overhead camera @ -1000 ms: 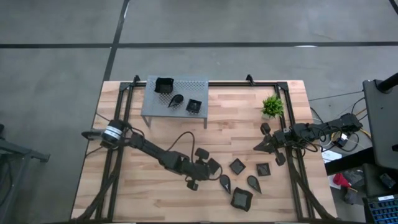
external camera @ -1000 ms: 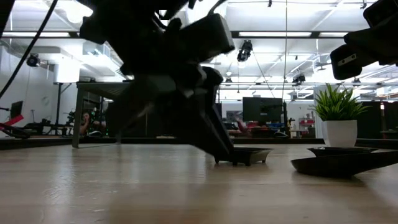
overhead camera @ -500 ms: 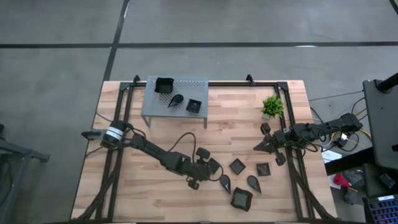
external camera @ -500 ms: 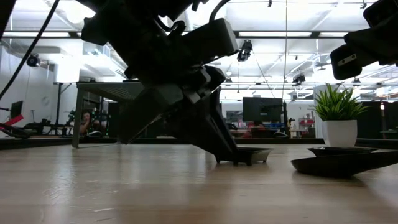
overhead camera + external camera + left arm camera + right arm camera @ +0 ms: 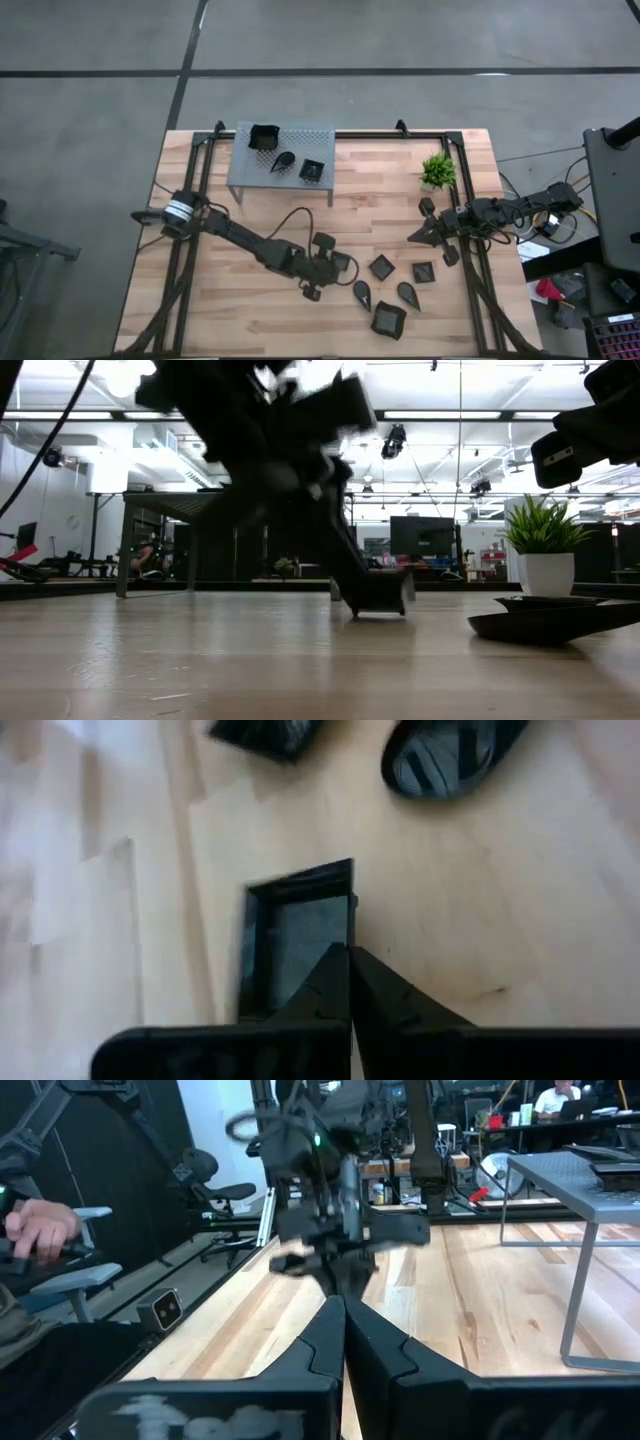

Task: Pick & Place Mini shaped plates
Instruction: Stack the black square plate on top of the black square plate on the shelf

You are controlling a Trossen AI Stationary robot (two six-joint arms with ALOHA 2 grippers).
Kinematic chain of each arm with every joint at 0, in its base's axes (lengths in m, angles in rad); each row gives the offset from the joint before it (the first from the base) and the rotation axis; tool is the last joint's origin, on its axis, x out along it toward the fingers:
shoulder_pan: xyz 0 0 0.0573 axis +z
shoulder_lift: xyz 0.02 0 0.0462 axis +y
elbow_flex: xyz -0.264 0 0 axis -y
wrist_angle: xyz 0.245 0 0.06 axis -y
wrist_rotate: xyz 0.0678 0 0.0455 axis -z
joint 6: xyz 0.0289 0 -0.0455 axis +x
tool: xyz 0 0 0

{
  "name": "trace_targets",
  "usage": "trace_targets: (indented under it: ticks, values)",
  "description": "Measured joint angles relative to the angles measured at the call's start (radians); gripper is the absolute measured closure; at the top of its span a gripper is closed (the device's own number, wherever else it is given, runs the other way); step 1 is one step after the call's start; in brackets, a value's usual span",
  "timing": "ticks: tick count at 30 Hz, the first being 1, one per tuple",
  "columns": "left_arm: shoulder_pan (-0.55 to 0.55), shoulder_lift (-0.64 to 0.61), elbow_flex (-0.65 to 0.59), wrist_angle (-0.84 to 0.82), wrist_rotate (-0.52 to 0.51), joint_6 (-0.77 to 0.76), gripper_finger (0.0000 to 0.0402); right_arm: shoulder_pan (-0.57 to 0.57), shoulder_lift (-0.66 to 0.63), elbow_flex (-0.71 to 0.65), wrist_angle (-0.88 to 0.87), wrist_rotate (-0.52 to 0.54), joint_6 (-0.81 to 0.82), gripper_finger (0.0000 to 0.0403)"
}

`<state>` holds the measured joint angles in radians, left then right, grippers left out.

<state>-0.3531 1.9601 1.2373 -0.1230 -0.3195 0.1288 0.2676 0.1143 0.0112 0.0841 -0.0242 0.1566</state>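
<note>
Wooden table [image 5: 300, 320], left gripper [image 5: 345, 265] gripping square plate [image 5: 295, 945]

Robotics laboratory or workshop hall. A pale butcher-block wooden table [image 5: 300, 215] with a black metal frame stands on a bare grey concrete floor [image 5: 400, 35] crossed by dark seams. Beyond the table, the level camera shows a high ceiling with long strip lights [image 5: 440, 415], a large dark monitor [image 5: 425, 535] and further workbenches. Black office chairs [image 5: 215, 1195], cabling and a seated person's hand [image 5: 40, 1230] appear beside the table.
</note>
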Motion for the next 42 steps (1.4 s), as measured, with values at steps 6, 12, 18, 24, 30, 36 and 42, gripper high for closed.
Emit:
trace_targets:
  ticks: [6, 12, 18, 24, 30, 36, 42]
  values:
    - [-0.017, -0.120, 0.000, -0.153, -0.044, -0.081, 0.0401, 0.000, 0.000, 0.000, 0.000, 0.000, 0.000, 0.0394]
    - [-0.045, -0.277, 0.000, -0.399, -0.191, -0.190, 0.0401, 0.000, 0.000, 0.000, 0.000, 0.000, 0.000, 0.0394]
    - [-0.101, -0.455, 0.000, -0.675, -0.476, -0.313, 0.0401, 0.000, 0.000, 0.000, 0.000, 0.000, 0.000, 0.0394]
    - [-0.091, -0.594, -0.001, -0.737, -0.585, -0.351, 0.0401, 0.000, 0.000, 0.000, 0.000, 0.000, 0.000, 0.0394]
    - [-0.046, -0.632, -0.001, -0.626, -0.593, -0.079, 0.0401, 0.000, 0.000, 0.000, 0.000, 0.000, 0.000, 0.0394]
    - [0.043, -0.588, -0.001, -0.510, -0.536, 0.170, 0.0401, 0.000, 0.000, 0.000, 0.000, 0.000, 0.000, 0.0394]
    - [0.160, -0.542, -0.002, -0.469, -0.505, 0.302, 0.0401, 0.000, 0.000, 0.000, 0.000, 0.000, 0.000, 0.0394]
